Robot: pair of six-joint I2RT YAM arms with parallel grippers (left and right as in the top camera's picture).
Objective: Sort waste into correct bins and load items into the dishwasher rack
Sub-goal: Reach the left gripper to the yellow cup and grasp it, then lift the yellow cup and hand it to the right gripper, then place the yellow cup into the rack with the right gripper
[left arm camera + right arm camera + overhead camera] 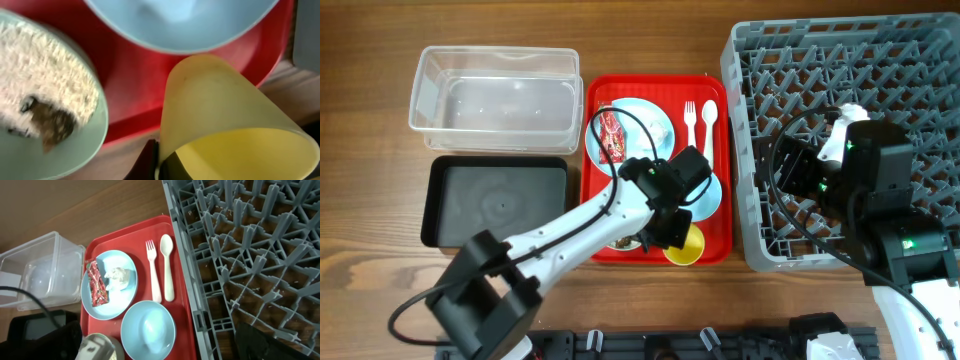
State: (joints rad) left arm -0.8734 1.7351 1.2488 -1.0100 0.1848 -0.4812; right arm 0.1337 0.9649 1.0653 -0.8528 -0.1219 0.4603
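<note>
While the left gripper point(672, 234) stands clenched on the rim of the small yellow plastic cup point(686, 245), the cup sits at the flat red plastic tray's point(718, 236) front right corner.
A pale green bowl point(95, 135) of rice-like scraps point(45, 80) sits just left of the cup and a light blue bowl point(180, 25) just beyond; neither blocks the grip. The cup's mouth faces up, long axis roughly vertical. The right gripper point(805, 165) hangs spread wide, empty, over the grey pegged rack point(745, 200).
</note>
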